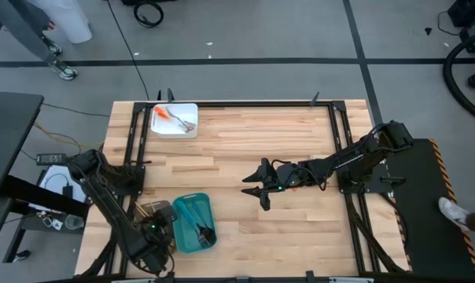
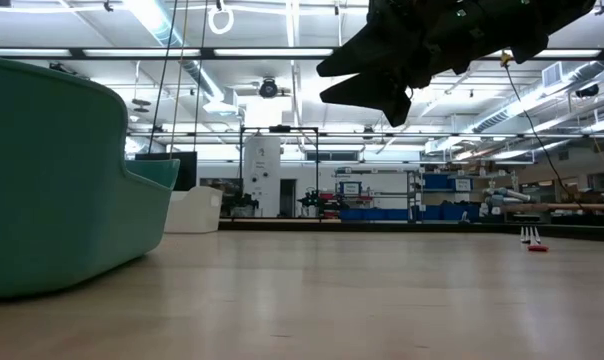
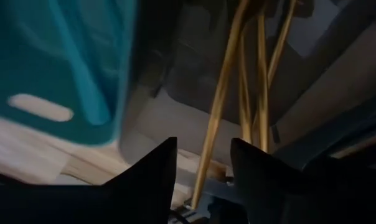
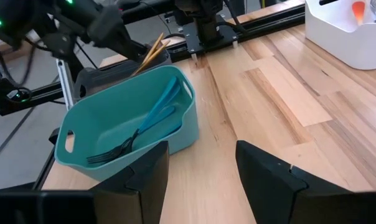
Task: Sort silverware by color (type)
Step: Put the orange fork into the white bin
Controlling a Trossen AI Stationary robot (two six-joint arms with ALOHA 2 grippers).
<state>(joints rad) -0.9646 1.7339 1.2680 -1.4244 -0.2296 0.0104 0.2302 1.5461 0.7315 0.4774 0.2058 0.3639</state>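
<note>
High view: left gripper (image 1: pixel 155 236), fingers spread, is releasing gold silverware (image 3: pixel 241 93) into grey tray (image 1: pixel 152 211); right gripper (image 1: pixel 257 191) is hovering open, likely fetching next.

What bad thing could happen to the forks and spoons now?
The gold silverware leans steeply in the grey tray, so it might tip out over the edge. The left tool is open right beside those handles and could knock them when it pulls away. The teal tray sits very close and might get bumped.
</note>
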